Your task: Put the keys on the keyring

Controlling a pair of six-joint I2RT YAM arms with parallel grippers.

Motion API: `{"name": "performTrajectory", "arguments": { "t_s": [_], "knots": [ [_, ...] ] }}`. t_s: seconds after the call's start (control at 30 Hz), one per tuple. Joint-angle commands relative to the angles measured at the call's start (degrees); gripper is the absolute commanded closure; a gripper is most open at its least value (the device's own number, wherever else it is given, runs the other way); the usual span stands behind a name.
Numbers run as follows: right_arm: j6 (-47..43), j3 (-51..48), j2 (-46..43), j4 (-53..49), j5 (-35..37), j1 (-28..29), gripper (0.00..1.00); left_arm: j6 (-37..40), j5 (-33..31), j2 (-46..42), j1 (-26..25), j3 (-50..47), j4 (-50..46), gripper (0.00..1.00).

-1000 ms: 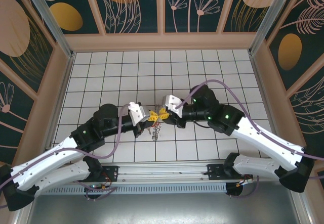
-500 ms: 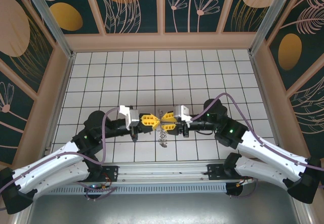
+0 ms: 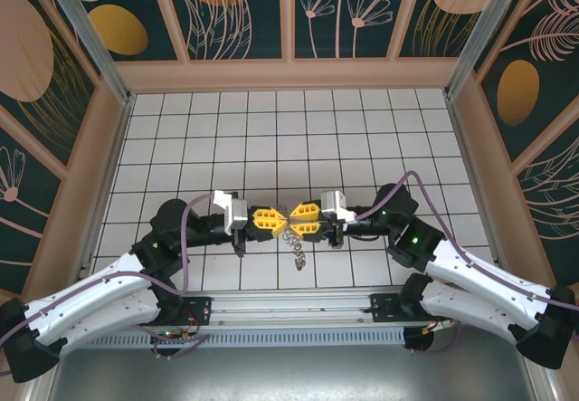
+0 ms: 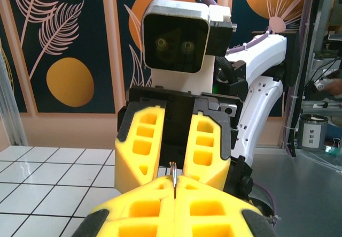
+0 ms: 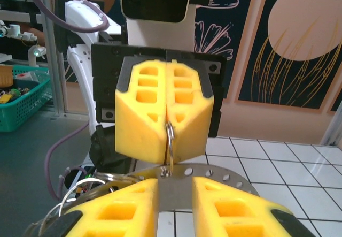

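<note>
While my left fingers [image 4: 144,210] pinch shut on the thin silver wire keyring [image 5: 172,143], my right fingers [image 5: 117,215] straddle a grey perforated metal plate [image 5: 214,174]; they do not grip it yet. Tiny silver keys [image 3: 291,237] dangle below, above the white tiled desk [image 3: 362,129]. The keyring looks light, stiff and slippery, so I would hold its rim firmly.

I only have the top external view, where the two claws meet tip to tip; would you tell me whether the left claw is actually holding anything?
Observer: Yes. In the left wrist view the left claw is shut on a thin wire loop, pinched edge-on.
Operator: Thank you. And the right claw?
Observer: In the right wrist view the right claw is closing at a grey plate punched with holes, but does not grip it yet.
Operator: Are loop and plate joined?
Observer: The loop's lower end meets the plate's rim; whether it threads a hole, I cannot tell.
</note>
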Motion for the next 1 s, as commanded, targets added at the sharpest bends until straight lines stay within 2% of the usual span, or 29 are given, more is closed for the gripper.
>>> {"name": "performTrajectory", "arguments": {
  "t_s": [0.0,0.2,0.27,0.37,0.43,0.57,0.63,0.7,0.9,0.97],
  "knots": [
    [1.95,-0.97,-0.34,5.65,-1.34,-0.21,0.78,-0.64,1.33,-0.36,-0.03,-0.28,3.45,1.00],
    [3.22,-1.45,0.25,8.40,-1.60,-0.21,0.81,-0.39,1.65,-0.25,0.00,-0.10,2.96,1.00],
    [3.20,-1.38,0.64,8.27,-1.35,-0.22,0.86,-0.36,1.62,-0.15,-0.04,-0.06,3.07,1.00],
    [2.74,-0.71,1.15,7.00,-0.49,-0.17,1.00,-0.23,1.45,-0.05,-0.07,-0.01,2.89,1.00],
    [2.00,0.21,1.28,4.89,1.12,-0.21,1.00,0.42,0.52,0.23,-0.07,0.51,1.18,1.00],
    [-1.77,6.09,3.06,-6.19,5.69,-0.23,1.00,4.50,-5.15,1.31,-0.04,4.37,-9.84,1.00],
    [-3.99,10.03,4.72,-13.32,7.98,-0.13,1.00,6.72,-8.68,1.66,-0.02,6.58,-15.10,0.91],
    [-5.83,13.93,6.68,-19.52,10.10,0.05,1.00,8.96,-12.50,2.53,-0.04,8.84,-21.02,0.87],
    [-10.72,23.06,13.66,-31.92,16.16,3.51,1.00,13.15,-18.31,6.73,-0.05,13.26,-31.67,0.92],
    [-12.29,25.28,16.00,-34.68,18.72,5.37,1.00,13.59,-18.77,7.96,-0.06,13.56,-32.40,0.99]
  ]
}}
